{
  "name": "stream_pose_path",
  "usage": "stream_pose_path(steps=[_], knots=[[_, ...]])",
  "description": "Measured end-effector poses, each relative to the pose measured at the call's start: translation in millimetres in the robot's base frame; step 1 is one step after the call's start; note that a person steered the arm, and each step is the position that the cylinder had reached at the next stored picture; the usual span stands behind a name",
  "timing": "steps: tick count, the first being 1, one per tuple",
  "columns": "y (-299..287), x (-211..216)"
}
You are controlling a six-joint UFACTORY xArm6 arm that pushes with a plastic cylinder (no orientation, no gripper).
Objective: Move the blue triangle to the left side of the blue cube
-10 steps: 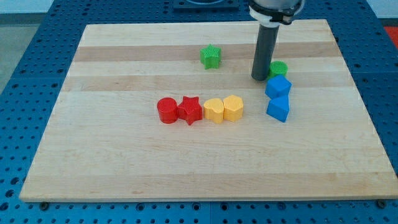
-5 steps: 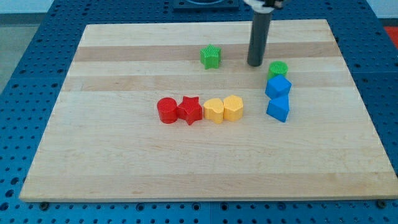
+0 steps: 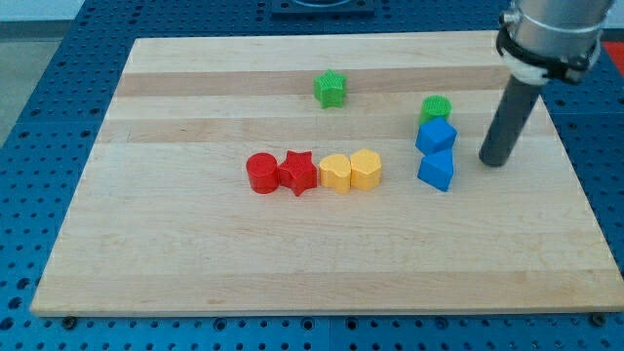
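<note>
Two blue blocks stand one above the other at the view's right. The upper one [image 3: 436, 136] looks like the blue cube. The lower one [image 3: 437, 171] looks like the blue triangle, and it touches the cube's lower edge. My tip [image 3: 494, 162] rests on the board to the right of both blue blocks, about level with the gap between them and a short way clear of them.
A green round block [image 3: 436, 107] touches the cube's top. A green star [image 3: 331, 89] sits near the top centre. A row of red cylinder [image 3: 260, 173], red star [image 3: 298, 173], and two yellow blocks [image 3: 334, 173] [image 3: 366, 169] lies mid-board.
My tip has swung from the upper left of the green round block, up and around the blocks, down to the right side of the blue pair. No block has moved.
</note>
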State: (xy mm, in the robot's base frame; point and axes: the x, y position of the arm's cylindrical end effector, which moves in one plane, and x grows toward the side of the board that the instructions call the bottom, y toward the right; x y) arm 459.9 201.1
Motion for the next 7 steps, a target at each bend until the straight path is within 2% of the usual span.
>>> stream_pose_path(steps=[2, 3, 7], knots=[[-39, 51], [-45, 55], [-55, 32]])
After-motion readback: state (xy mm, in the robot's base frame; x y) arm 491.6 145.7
